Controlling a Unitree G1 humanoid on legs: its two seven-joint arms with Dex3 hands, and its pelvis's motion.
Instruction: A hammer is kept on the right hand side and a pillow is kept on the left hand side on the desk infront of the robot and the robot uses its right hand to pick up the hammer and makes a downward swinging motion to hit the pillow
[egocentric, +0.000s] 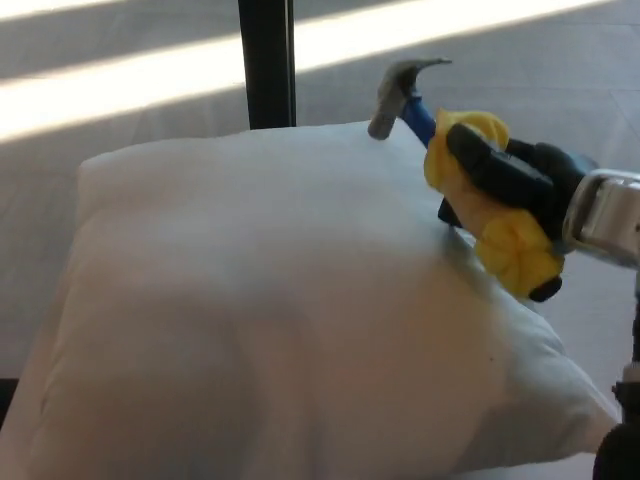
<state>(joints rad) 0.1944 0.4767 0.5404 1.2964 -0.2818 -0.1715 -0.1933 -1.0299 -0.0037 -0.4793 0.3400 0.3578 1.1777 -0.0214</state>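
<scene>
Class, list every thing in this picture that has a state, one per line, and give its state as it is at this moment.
hammer: held up in the air, head clear of the pillow.
pillow: lying flat, surface smooth, nothing pressing into it.
right hand: shut on the hammer's yellow grip.
left hand: not in view.

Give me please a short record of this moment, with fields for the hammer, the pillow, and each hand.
hammer: raised, grey head above the pillow's far edge, yellow grip in the right hand
pillow: white, fills most of the view, no dent visible under the hammer
right hand: black fingers wrapped around the yellow grip
left hand: not in view
</scene>
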